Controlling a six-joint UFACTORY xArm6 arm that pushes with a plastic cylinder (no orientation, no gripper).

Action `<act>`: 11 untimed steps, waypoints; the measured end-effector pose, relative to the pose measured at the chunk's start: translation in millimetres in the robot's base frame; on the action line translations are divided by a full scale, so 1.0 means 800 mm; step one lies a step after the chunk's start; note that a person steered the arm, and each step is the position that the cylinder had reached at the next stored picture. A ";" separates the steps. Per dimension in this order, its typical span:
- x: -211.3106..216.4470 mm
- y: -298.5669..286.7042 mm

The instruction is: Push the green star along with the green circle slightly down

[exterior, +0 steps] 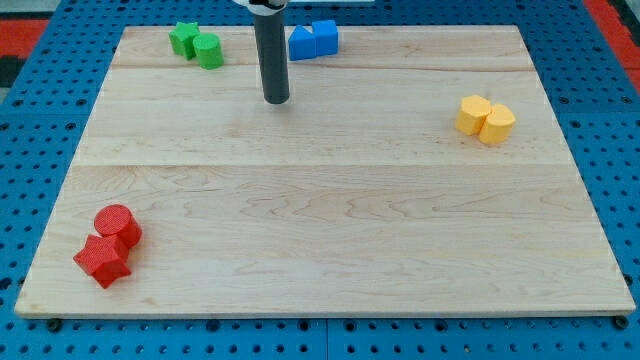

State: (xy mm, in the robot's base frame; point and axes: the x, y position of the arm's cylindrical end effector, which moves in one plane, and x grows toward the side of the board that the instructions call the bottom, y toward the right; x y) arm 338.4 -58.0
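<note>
The green star (183, 38) lies near the view's top left of the wooden board (320, 200), touching the green circle (208, 51) just to its lower right. My tip (277, 100) rests on the board to the right of and a little below the green pair, apart from them. The dark rod rises from it to the view's top edge.
Two blue blocks (313, 40) sit together at the view's top, just right of the rod. Two yellow blocks (486, 119) sit at the right. A red circle (117, 224) and a red star (103, 260) touch at the bottom left.
</note>
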 end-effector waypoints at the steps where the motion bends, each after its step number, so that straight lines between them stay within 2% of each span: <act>1: 0.033 -0.043; 2: 0.033 -0.146; 3: -0.007 -0.262; 4: -0.080 -0.308; 5: -0.139 -0.286; 6: -0.178 -0.214; 7: -0.142 -0.167; 8: -0.094 -0.159; 9: -0.068 -0.146; 10: -0.066 -0.199; 11: -0.111 -0.233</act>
